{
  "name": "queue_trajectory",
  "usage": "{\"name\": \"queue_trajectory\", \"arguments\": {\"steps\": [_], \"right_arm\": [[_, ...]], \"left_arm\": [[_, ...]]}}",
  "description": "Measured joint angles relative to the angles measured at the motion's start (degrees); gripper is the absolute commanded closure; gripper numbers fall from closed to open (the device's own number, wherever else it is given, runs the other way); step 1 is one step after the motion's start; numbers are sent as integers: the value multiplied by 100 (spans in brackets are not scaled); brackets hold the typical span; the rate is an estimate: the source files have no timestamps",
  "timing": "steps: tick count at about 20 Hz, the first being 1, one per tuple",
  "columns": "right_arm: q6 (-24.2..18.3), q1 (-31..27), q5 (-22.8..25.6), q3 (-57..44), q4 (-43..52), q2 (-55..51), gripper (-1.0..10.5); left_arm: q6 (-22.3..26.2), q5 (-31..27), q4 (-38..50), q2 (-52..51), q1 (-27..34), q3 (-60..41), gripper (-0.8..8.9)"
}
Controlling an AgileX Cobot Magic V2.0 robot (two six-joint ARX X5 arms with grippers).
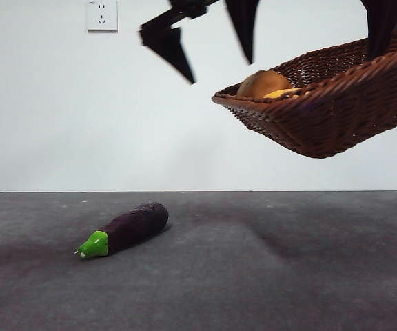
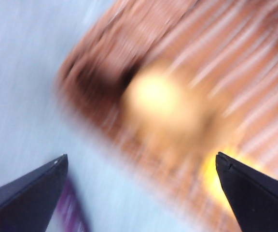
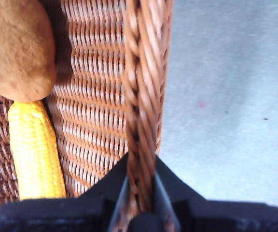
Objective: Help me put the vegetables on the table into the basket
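The brown wicker basket [image 1: 336, 103] hangs tilted in the air at the upper right. My right gripper [image 3: 140, 198] is shut on its rim [image 3: 141, 96] and shows as a dark shape [image 1: 381, 31] at the top right. Inside lie the orange-brown potato [image 1: 262, 83] [image 3: 16, 48] and the yellow corn cob [image 1: 281, 92] [image 3: 35, 154]. My left gripper [image 1: 222, 72] [image 2: 141, 162] hangs open just above the basket's low left edge, holding nothing. Its view is blurred, with the potato [image 2: 153, 96] a pale blob. The purple eggplant [image 1: 126, 229] with a green cap lies on the table [image 1: 288, 276], left of centre.
A white wall with a socket [image 1: 102, 15] stands behind the table. The basket's shadow falls on the table's right half.
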Motion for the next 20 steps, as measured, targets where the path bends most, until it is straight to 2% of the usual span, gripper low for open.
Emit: {"name": "queue_trajectory", "arguments": {"steps": [2, 6, 10, 16, 20], "right_arm": [[-2, 0, 17, 0, 0, 0, 959], [-4, 0, 271, 0, 0, 2, 959], [-2, -122, 269, 0, 0, 2, 959], [-7, -356, 273, -2, 0, 2, 959], [-7, -352, 269, 0, 0, 2, 959]], "left_arm": [[107, -208, -675, -2, 22, 0, 279], [203, -192, -669, -227, 15, -2, 279], [247, -192, -654, -811, -83, -304, 279], [330, -479, -496, -1587, -39, -2223, 279], [304, -476, 634, -1727, 157, -3567, 279]]}}
